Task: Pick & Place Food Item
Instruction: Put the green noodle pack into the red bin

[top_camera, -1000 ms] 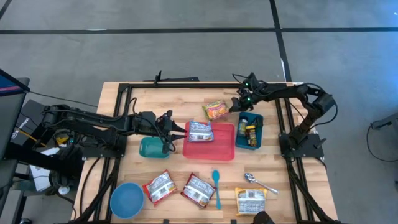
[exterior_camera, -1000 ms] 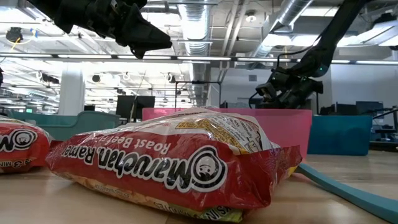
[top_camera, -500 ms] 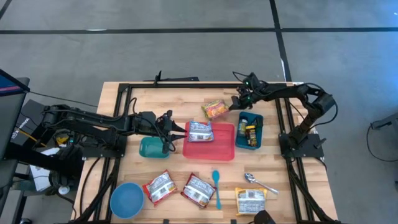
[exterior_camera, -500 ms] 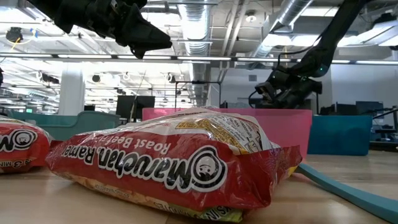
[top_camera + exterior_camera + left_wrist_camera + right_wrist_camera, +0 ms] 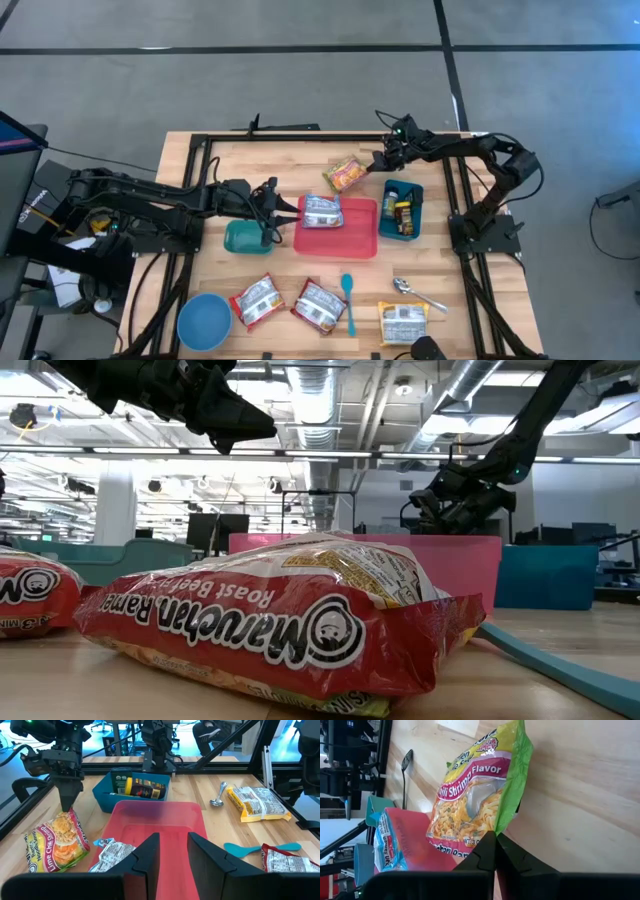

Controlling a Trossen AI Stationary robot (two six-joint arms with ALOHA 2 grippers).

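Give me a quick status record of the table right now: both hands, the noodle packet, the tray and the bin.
right hand: shut on the edge of the lime shrimp noodle packet
left hand: partly open, holding nothing, beside the red tray
red tray contents: one blue noodle packet
blue bin: holds bottles
spare items: two red packets, one yellow packet, spoons, blue bowl near the front edge
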